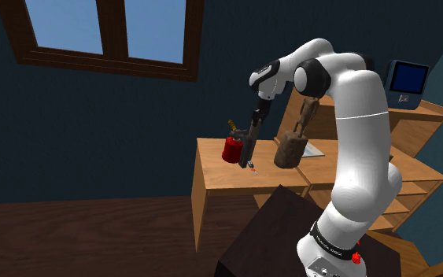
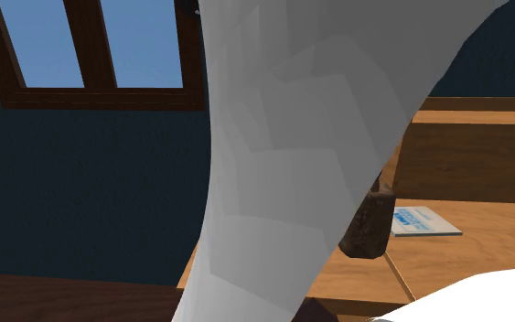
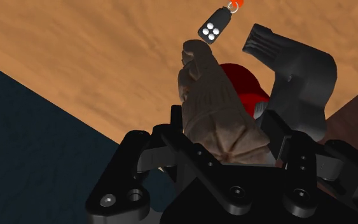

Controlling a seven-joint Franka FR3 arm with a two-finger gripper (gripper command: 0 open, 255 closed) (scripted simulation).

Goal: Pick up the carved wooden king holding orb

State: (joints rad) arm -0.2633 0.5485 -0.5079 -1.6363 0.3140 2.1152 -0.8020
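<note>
The wooden king (image 3: 209, 102) is clasped between the two black fingers of the gripper (image 1: 251, 148). The fingers are squeezed on its sides. Its bottom end points back at the hand and its head points down at the table.

In the shoulder view the king is in the middle of the frame, over the brown wooden table (image 1: 219, 177). I cannot tell if it touches the table.

A red thing (image 3: 244, 86) sits just behind the king. A black thing shaped like a hair dryer (image 3: 295, 70) is near it. A small black key tag with white dots (image 3: 213, 28) lies on the table past the king's head.

A window (image 1: 101, 31) with blue sky is in the upper left of the shoulder view.
</note>
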